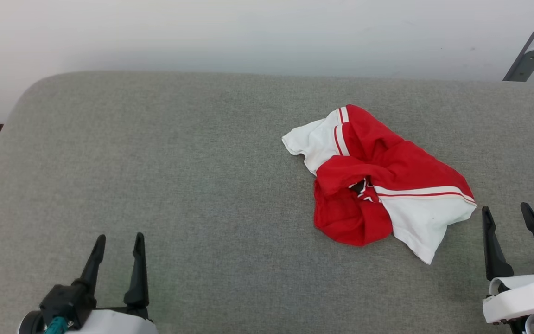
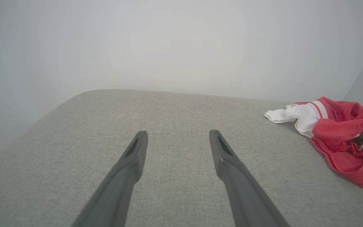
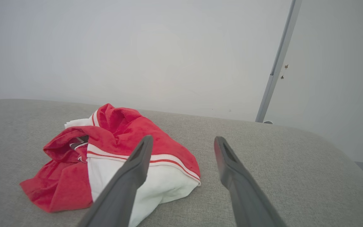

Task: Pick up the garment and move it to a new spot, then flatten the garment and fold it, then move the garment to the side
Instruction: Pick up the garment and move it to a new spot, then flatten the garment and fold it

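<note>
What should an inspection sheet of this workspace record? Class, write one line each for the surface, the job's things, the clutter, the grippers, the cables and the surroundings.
Surface: grey cloth-covered top with a rounded far-left corner.
Job's things: garment, red with white sleeves and striped trim, crumpled in a heap on the right half; not yet flattened or folded.
Clutter: nothing seen.
Grippers: left gripper open and holding nothing, at the near left, far from the garment; right gripper open and holding nothing, at the near right, close beside a white sleeve.
Cables: no loose cable seen; a teal fitting at the left gripper's base.
Surroundings: pale wall behind; grey metal strut at the far right.
</note>
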`<state>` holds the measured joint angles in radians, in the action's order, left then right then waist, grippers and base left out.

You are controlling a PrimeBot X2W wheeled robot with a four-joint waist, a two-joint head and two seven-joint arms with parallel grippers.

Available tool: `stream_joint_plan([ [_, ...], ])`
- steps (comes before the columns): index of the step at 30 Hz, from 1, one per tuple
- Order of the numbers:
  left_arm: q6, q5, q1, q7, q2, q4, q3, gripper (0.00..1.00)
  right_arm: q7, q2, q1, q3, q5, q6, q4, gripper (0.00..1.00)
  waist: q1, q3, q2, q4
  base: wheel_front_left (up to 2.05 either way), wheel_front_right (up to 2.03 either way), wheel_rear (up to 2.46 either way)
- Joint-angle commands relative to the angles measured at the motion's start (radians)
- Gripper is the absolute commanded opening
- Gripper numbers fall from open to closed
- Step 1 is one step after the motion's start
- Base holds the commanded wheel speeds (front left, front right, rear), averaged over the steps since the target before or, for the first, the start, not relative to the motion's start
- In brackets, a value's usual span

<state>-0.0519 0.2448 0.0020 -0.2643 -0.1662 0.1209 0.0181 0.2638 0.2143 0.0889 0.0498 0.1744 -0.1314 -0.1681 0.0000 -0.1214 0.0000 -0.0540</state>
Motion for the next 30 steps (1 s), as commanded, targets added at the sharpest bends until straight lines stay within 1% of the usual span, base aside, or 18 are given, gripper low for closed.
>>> stream_joint_plan([
  [1,-0.011,-0.015,0.006,0.0,0.01,0.0,0.014,1.0,0.001,-0.003,0.002,-0.006,-0.003,0.001,0.001,1.0,0.0,-0.001,0.0,0.001,0.0,0.0,0.0],
  [6,-0.038,-0.056,-0.001,0.0,0.034,0.0,0.042,1.0,0.001,-0.002,0.012,-0.013,-0.004,0.001,-0.001,1.0,0.0,-0.002,0.0,0.007,0.0,0.0,0.0],
  [11,-0.053,-0.079,-0.003,0.0,0.053,-0.008,0.06,1.0,0.001,0.001,0.011,-0.017,-0.002,0.001,-0.003,1.0,0.0,0.0,0.0,0.012,0.0,0.0,0.0],
  [15,-0.061,-0.09,-0.001,0.0,0.071,-0.009,0.066,1.0,-0.008,0.027,0.015,-0.072,-0.009,0.001,-0.026,1.0,0.0,-0.006,0.0,0.013,0.0,0.0,0.0],
  [16,-0.061,-0.09,-0.001,0.0,0.071,-0.009,0.066,1.0,-0.008,0.027,0.015,-0.072,-0.009,0.001,-0.026,1.0,0.0,-0.006,0.0,0.013,0.0,0.0,0.0],
  [18,-0.063,-0.088,-0.001,0.0,0.081,-0.004,0.065,1.0,-0.069,0.068,0.035,-0.151,0.001,0.001,-0.048,1.0,0.0,-0.014,0.0,0.012,0.0,0.0,0.0],
  [20,-0.065,-0.089,-0.007,0.0,0.088,0.002,0.064,1.0,-0.166,0.122,0.054,-0.252,0.03,0.001,-0.065,1.0,0.0,-0.022,0.0,0.008,0.0,0.0,0.0],
  [21,-0.066,-0.091,-0.01,0.0,0.091,0.005,0.063,1.0,-0.21,0.157,0.069,-0.318,0.049,0.001,-0.058,1.0,0.0,-0.027,0.0,0.005,0.0,0.0,0.0],
  [23,-0.068,-0.091,-0.019,0.0,0.099,0.011,0.061,1.0,-0.293,0.216,0.107,-0.394,0.105,0.002,-0.037,1.0,0.0,-0.038,0.0,-0.002,0.0,0.0,0.0],
  [25,-0.069,-0.088,-0.027,0.0,0.105,0.016,0.057,1.0,-0.4,0.282,0.133,-0.49,0.163,0.002,-0.011,1.0,0.0,-0.051,0.0,-0.011,0.0,0.0,0.0],
  [27,-0.07,-0.083,-0.037,0.0,0.11,0.022,0.051,1.0,-0.505,0.352,0.17,-0.565,0.2,0.002,0.021,1.0,0.0,-0.067,0.0,-0.023,0.0,0.0,0.0],
  [30,-0.07,-0.077,-0.052,0.0,0.114,0.03,0.034,1.0,-0.628,0.406,0.208,-0.613,0.25,0.001,0.067,1.0,0.0,-0.097,0.0,-0.042,0.0,0.0,0.0],
])
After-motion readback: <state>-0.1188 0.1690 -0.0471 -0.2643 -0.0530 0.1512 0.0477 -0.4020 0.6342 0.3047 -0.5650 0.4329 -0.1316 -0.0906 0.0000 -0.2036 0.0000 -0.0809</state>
